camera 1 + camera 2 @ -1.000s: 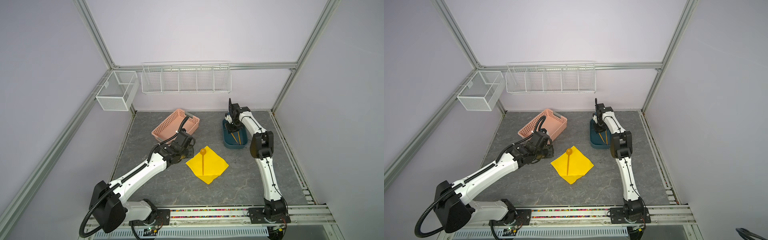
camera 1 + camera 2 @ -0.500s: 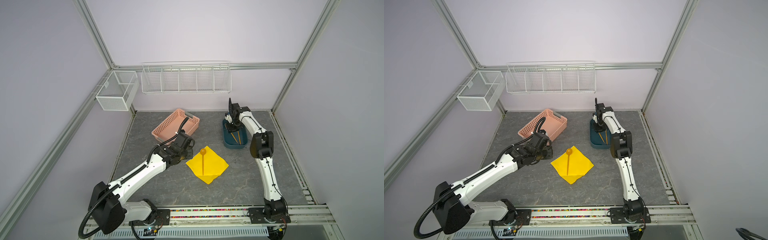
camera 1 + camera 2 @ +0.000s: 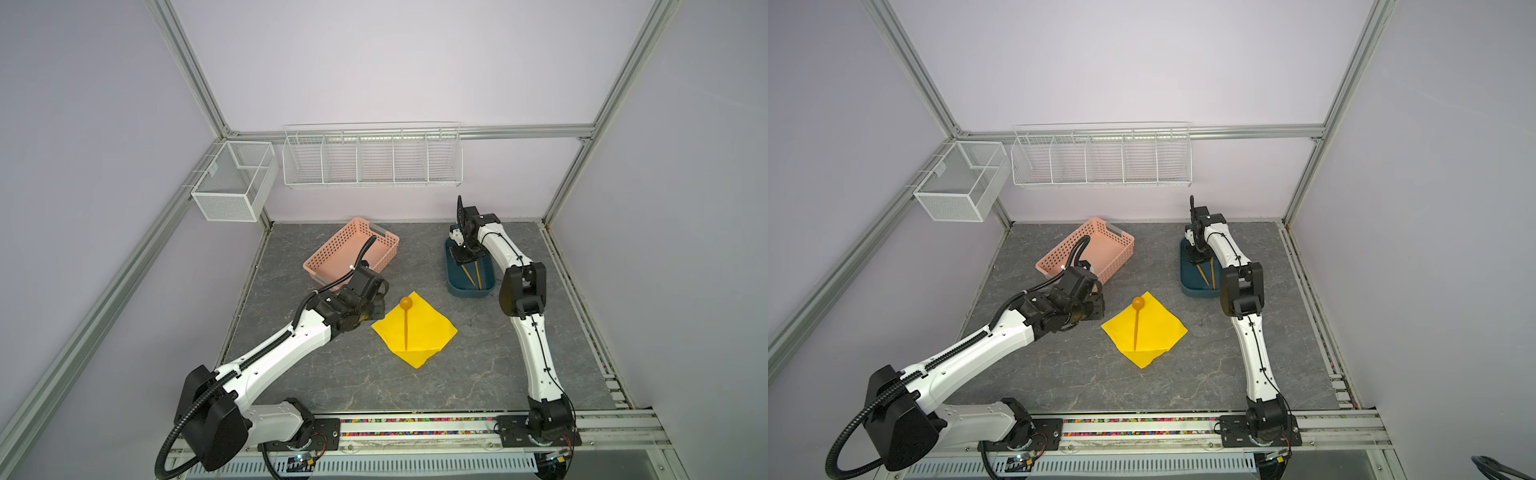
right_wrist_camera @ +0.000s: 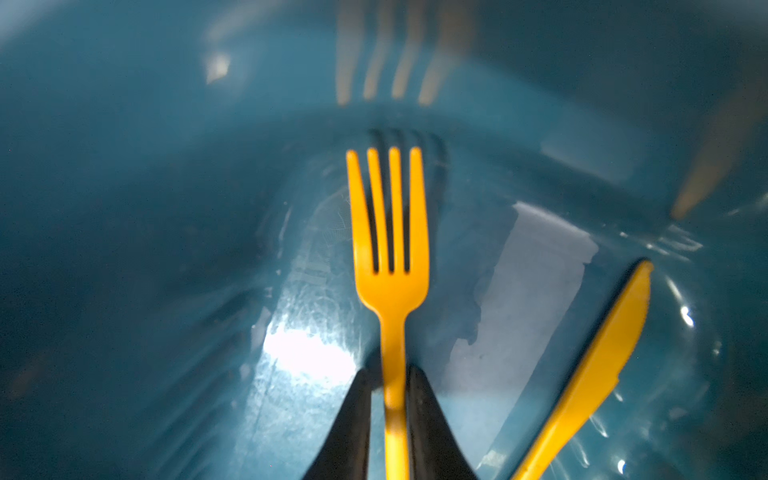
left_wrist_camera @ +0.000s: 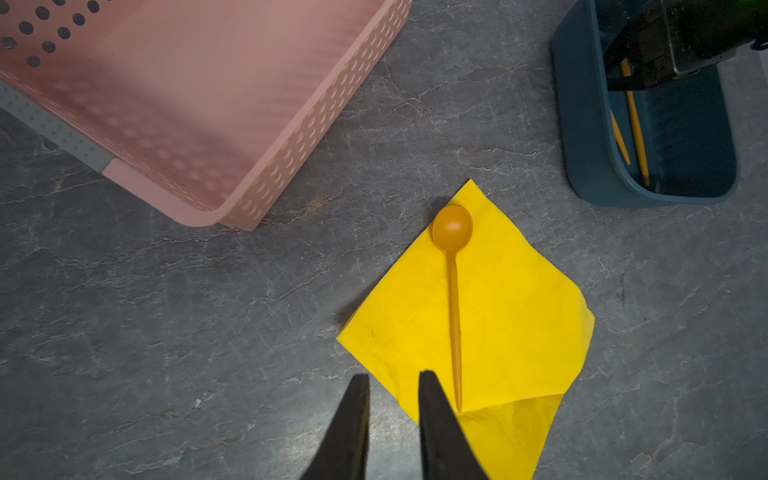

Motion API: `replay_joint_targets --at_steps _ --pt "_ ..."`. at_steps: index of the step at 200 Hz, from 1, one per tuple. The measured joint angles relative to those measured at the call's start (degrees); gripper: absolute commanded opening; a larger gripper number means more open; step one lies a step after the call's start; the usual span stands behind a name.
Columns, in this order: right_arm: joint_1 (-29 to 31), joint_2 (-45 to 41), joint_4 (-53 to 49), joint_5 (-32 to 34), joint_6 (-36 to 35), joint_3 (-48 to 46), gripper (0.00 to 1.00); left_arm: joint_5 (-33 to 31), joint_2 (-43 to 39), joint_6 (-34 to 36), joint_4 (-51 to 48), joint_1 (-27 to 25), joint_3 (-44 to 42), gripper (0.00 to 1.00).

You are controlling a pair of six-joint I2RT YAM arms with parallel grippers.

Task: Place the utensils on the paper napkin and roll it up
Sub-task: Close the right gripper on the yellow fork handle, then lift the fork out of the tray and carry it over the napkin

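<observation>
The yellow paper napkin point(image 3: 430, 328) point(image 5: 519, 316) lies flat mid-table, one corner folded over. Of the utensils, the orange spoon point(image 3: 406, 326) point(image 5: 454, 316) rests on it, bowl pointing away from the robot bases. The fork point(image 4: 390, 286) and knife point(image 4: 598, 365) lie in the dark blue bin point(image 3: 454, 286). My right gripper point(image 4: 388, 372) point(image 3: 466, 258) is down inside the bin, its fingers closed in on either side of the fork's handle. My left gripper point(image 5: 392, 376) point(image 3: 376, 308) hovers at the napkin's left edge, slightly open and empty.
A pink perforated basket point(image 3: 353, 253) sits at the back left, close behind my left arm. White wire baskets point(image 3: 372, 160) hang on the back wall and the left frame. Grey stone tabletop point(image 3: 478, 374) surrounds the napkin.
My right gripper's fingers have narrowed around the fork's handle. The left arm has barely moved, its gripper still beside the napkin. Spoon and napkin have not moved.
</observation>
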Motion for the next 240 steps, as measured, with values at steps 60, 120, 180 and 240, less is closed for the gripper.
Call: replay_joint_targets --at_steps 60,120,180,240 --pt "0.0 -2.3 3.1 0.0 0.2 -4.2 0.15 -0.3 -0.5 0.0 0.0 0.0 -0.6 0.23" --pt "0.2 -8.5 5.5 0.0 1.1 -13.5 0.13 -0.3 -1.4 -0.6 0.2 0.0 -1.5 0.23" --pt "1.1 -17.2 7.8 0.5 2.4 -19.3 0.13 -0.9 -2.6 -0.8 0.2 0.0 -1.6 0.23" --pt "4.2 -23.5 7.1 4.6 5.6 -22.0 0.12 -2.8 -3.1 -0.6 0.3 0.4 -1.9 0.23"
